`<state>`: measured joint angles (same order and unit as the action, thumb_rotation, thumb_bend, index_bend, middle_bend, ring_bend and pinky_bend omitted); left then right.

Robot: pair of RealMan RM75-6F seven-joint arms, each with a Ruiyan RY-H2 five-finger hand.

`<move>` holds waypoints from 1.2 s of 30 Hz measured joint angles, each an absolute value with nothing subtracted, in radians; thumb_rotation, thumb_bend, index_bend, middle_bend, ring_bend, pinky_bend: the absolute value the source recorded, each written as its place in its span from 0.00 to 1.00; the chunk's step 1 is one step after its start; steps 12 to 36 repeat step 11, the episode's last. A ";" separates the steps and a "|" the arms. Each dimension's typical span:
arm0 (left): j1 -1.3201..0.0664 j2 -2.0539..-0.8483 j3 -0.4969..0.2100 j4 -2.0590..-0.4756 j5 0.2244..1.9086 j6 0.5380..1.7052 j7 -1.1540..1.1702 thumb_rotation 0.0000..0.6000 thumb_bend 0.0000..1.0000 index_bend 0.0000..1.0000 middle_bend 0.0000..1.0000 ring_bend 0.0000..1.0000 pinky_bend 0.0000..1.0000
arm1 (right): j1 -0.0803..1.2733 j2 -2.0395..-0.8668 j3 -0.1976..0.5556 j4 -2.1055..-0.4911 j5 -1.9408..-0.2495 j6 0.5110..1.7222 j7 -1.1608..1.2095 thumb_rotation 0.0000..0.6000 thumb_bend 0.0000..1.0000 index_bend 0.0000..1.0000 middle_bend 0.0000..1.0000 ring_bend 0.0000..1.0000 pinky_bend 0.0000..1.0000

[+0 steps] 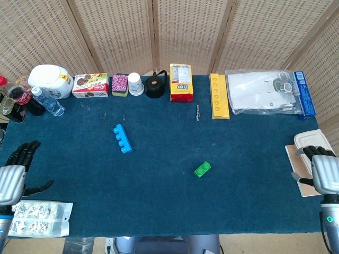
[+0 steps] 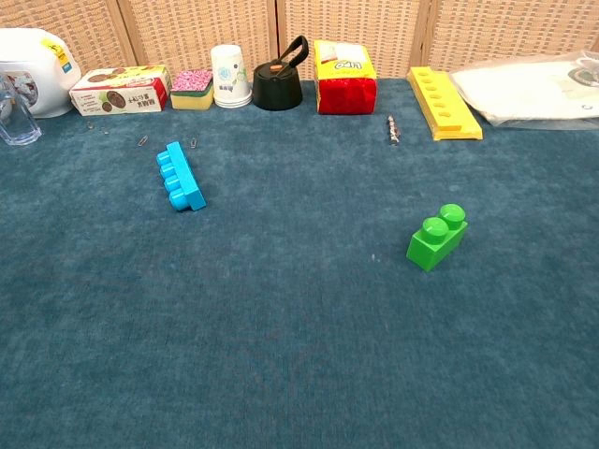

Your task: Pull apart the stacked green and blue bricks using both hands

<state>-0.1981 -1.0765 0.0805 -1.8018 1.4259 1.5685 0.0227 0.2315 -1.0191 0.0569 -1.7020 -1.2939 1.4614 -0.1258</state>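
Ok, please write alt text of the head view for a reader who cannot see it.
On a blue table, the blue brick and the green brick lie well apart, with neither hand touching them. The left hand is at the left edge and the right hand at the right edge, both empty. Food packs, cups and bottles line the far edge.

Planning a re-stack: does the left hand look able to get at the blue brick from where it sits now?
Probably yes. The left hand is open at the table's left edge, and only bare cloth lies between it and the blue brick, which sits alone.
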 measured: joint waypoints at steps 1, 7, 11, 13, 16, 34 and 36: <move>-0.182 -1.074 0.085 -1.797 1.435 1.581 0.012 0.88 0.18 0.00 0.09 0.00 0.14 | 0.222 -1.019 0.053 -1.710 -1.302 1.473 -0.131 1.00 0.00 0.42 0.41 0.35 0.35; -0.124 -1.061 0.100 -1.771 1.467 1.608 -0.030 0.88 0.18 0.01 0.09 0.00 0.14 | 0.149 -1.028 0.017 -1.755 -1.363 1.551 -0.164 1.00 0.00 0.43 0.42 0.36 0.36; -0.106 -1.054 0.100 -1.764 1.474 1.610 -0.040 0.88 0.18 0.01 0.09 0.00 0.14 | 0.107 -1.032 -0.002 -1.775 -1.393 1.588 -0.183 1.00 0.00 0.44 0.43 0.36 0.36; -0.106 -1.054 0.100 -1.764 1.474 1.610 -0.040 0.88 0.18 0.01 0.09 0.00 0.14 | 0.107 -1.032 -0.002 -1.775 -1.393 1.588 -0.183 1.00 0.00 0.44 0.43 0.36 0.36; -0.106 -1.054 0.100 -1.764 1.474 1.610 -0.040 0.88 0.18 0.01 0.09 0.00 0.14 | 0.107 -1.032 -0.002 -1.775 -1.393 1.588 -0.183 1.00 0.00 0.44 0.43 0.36 0.36; -0.106 -1.054 0.100 -1.764 1.474 1.610 -0.040 0.88 0.18 0.01 0.09 0.00 0.14 | 0.107 -1.032 -0.002 -1.775 -1.393 1.588 -0.183 1.00 0.00 0.44 0.43 0.36 0.36; -0.106 -1.054 0.100 -1.764 1.474 1.610 -0.040 0.88 0.18 0.01 0.09 0.00 0.14 | 0.107 -1.032 -0.002 -1.775 -1.393 1.588 -0.183 1.00 0.00 0.44 0.43 0.36 0.36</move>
